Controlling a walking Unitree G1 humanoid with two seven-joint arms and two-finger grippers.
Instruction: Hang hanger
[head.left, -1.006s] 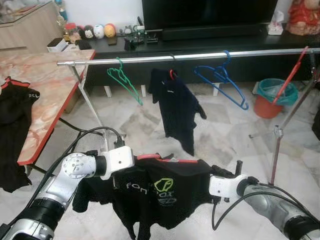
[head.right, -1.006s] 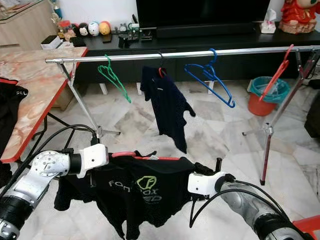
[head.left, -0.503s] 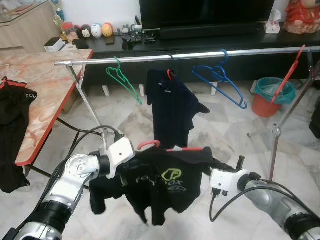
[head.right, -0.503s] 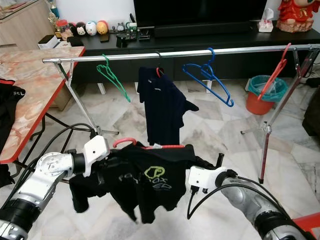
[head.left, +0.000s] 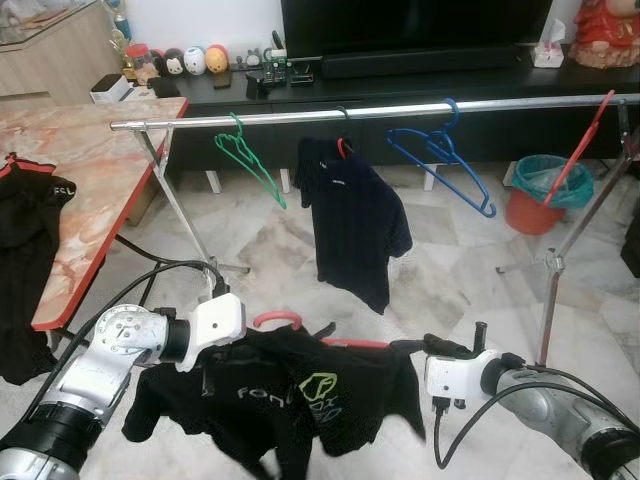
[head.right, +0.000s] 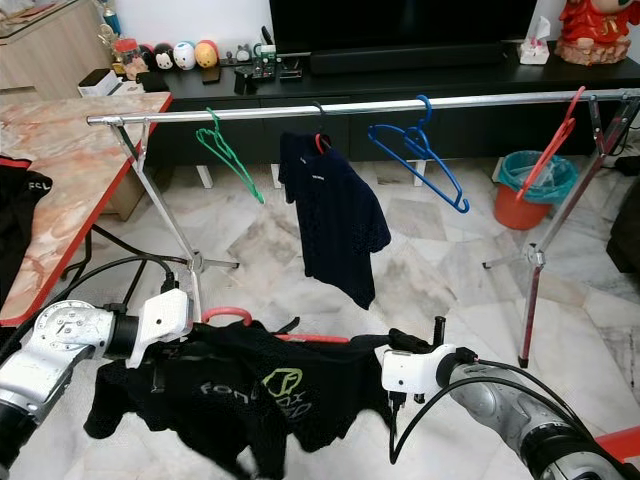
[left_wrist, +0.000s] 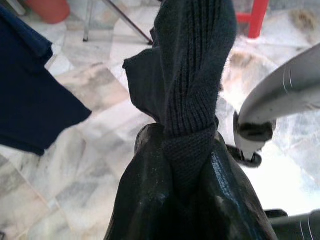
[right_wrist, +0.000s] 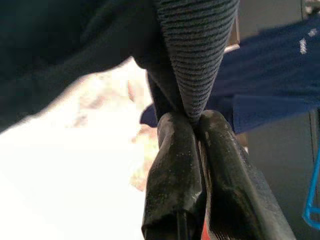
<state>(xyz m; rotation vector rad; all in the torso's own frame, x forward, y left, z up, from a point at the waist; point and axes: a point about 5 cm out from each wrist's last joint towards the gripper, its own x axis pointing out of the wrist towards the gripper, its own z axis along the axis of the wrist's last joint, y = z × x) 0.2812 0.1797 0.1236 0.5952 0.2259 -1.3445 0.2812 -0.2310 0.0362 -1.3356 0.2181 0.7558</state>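
Both pincers are clamped on the black shirt (head.left: 290, 390): the left pincer (left_wrist: 187, 165) pinches a rolled fold, the right pincer (right_wrist: 195, 150) grips its ribbed edge. Since half a second ago the shirt, on its red hanger (head.left: 278, 320), has spread wider between the arms, below the rail (head.left: 400, 110). White lettering beginning "fon" sits beside a green logo.

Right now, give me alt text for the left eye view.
Both end effectors hold a black shirt on a red hanger low over the marble floor, left and right. Beyond, a silver rail carries a green hanger, a dark shirt and a blue hanger.
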